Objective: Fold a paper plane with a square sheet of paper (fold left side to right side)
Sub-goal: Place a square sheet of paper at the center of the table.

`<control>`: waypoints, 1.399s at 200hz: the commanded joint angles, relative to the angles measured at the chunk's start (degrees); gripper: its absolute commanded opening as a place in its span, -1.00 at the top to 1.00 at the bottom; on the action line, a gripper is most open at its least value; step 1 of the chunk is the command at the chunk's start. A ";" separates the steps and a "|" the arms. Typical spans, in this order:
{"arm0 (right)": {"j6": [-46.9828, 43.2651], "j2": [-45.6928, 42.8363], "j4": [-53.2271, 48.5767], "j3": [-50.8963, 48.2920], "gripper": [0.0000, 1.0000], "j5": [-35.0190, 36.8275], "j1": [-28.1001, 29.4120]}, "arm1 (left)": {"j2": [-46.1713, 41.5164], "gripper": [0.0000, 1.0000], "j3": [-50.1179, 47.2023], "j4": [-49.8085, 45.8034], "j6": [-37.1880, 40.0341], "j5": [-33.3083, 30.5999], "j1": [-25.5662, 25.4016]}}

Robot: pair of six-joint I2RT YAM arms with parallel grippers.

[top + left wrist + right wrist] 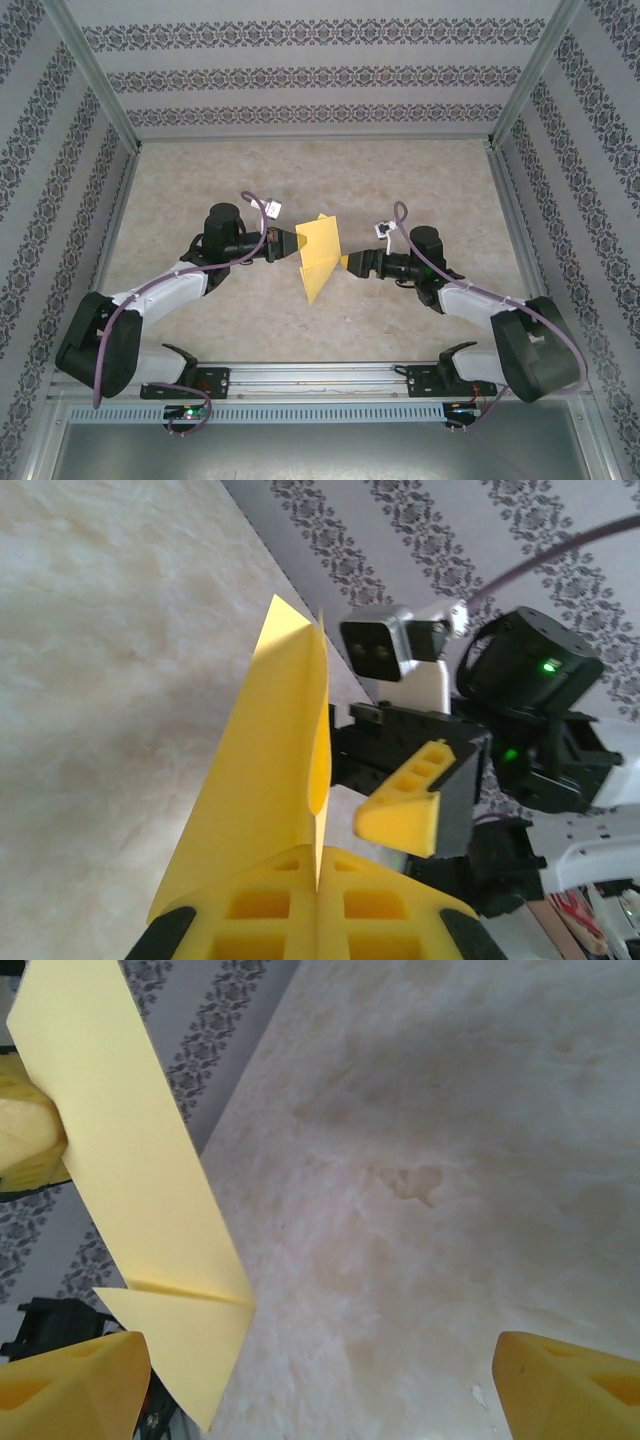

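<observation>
Folded sheet of paper (320,250) above the middle of the table (200,190), caught between the two arms and well apart from the patterned walls (300,75). Broad at the far end, narrowing to a sharp tip at the near end. Runs lengthwise from far to near, tip aimed back toward the table's near edge and a touch to the left. Appears clear of the surface, though hard to judge for the tip itself.

Left gripper (292,243) clamped tight on the sheet's left side. Reaches in from the left, level with the broad part. Seen from the left wrist: yellow fingers (250,910) pressed together, the paper's edge sandwiched in the seam and rising away from them as a tall slanted blade, two layers parting slightly along the far edge.

Right gripper (352,262) spread wide, not gripping the sheet. Faces it from the right, just beside it at about mid-length. Seen from the right wrist: one fingertip (80,1385) close under the paper's pointed corner, contact impossible to tell; the other well apart, over bare table. In the same view, a long straight strip of paper slanting down from upper left, ending in a small triangular flap folded across it, with a pale finger of the left gripper against its upper left edge
</observation>
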 commanded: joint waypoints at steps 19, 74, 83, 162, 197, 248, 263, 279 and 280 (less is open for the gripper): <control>1.71 5.73 13.66 4.13 -0.68 -7.53 2.10 | -0.40 1.00 0.60 -2.37 1.48 4.39 0.57; 5.11 10.79 16.75 8.26 -0.30 -11.69 2.86 | -0.24 1.00 0.87 -4.44 2.01 3.43 0.47; 5.27 10.99 16.66 8.69 -0.23 -11.99 2.76 | -0.23 1.00 1.13 -6.17 2.74 2.32 0.42; 5.40 13.52 14.14 11.99 0.22 -11.72 1.86 | 0.97 1.00 1.60 -11.42 5.46 -0.71 0.51; 5.02 16.09 12.00 13.24 0.61 -9.87 1.79 | 1.83 1.00 1.33 -10.96 5.38 -0.57 0.51; 3.64 21.85 5.24 15.06 1.00 -5.21 1.81 | 0.92 0.26 1.54 -19.47 10.06 -11.38 0.64; 3.73 24.18 2.26 15.97 1.00 -3.99 1.78 | -0.06 0.22 2.28 -24.29 12.24 -16.72 0.66; 4.67 25.98 -0.30 16.61 1.00 -2.92 1.79 | -1.74 0.22 3.37 -29.15 14.34 -20.39 0.56; 4.73 26.05 -0.47 16.66 1.00 -2.88 1.83 | -1.84 0.22 3.36 -29.40 14.44 -20.61 0.52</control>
